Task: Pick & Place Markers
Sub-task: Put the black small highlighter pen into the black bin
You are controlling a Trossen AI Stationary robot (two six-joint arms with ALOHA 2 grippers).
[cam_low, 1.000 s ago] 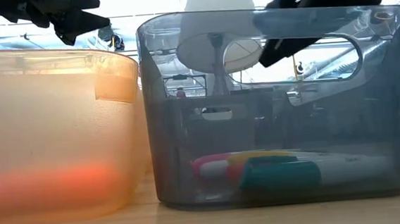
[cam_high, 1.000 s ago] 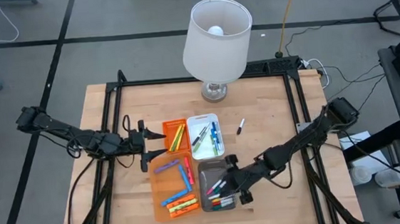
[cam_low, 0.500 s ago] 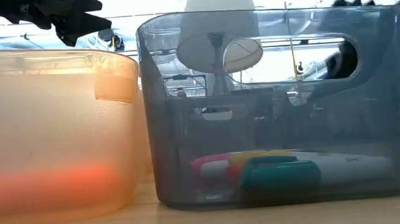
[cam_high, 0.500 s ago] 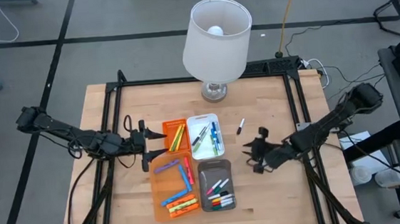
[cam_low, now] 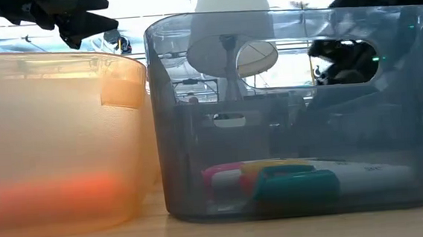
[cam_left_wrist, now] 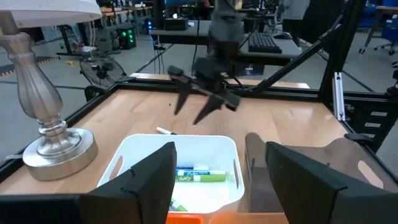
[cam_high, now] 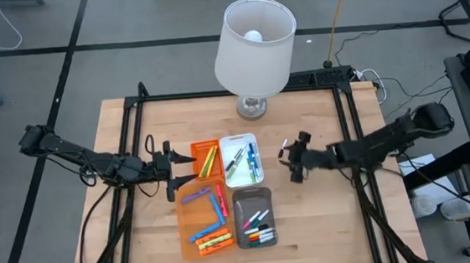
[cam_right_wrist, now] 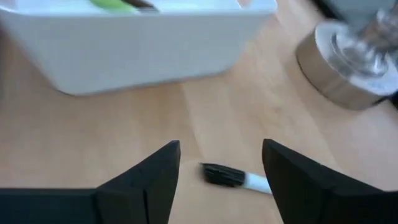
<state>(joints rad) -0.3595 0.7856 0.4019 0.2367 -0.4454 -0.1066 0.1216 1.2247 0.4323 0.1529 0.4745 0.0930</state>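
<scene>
Grey floor with dark seams lies around a light wooden table (cam_high: 142, 231) set in a black frame, and cables run over the floor past the far edge. At the middle of the far edge of the table stands a lamp (cam_high: 254, 46) with a white shade and a silver foot. Behind the table, in the left wrist view, the room holds desks with keyboards and a fan.

Near the middle of the table four trays stand close together: a small orange tray (cam_high: 195, 148) and a white tray (cam_high: 240, 137) in the far row, a large orange tray (cam_high: 186, 236) and a grey tray (cam_high: 239, 198) toward the near edge. Most of the markers (cam_high: 211, 219) lie inside these trays, in many colours. One black-and-white marker (cam_high: 283, 149) lies alone on the bare wood, just beside the white tray, on the side toward the right edge.

The right gripper (cam_high: 295, 162) is over the wood right next to this lone marker; its fingers (cam_right_wrist: 144, 180) stand apart and hold nothing, with the marker on the table between them in the right wrist view. The left gripper (cam_high: 181, 171) hangs at the left side of the trays, by the small orange one; its fingers (cam_left_wrist: 149, 177) are also apart and empty
</scene>
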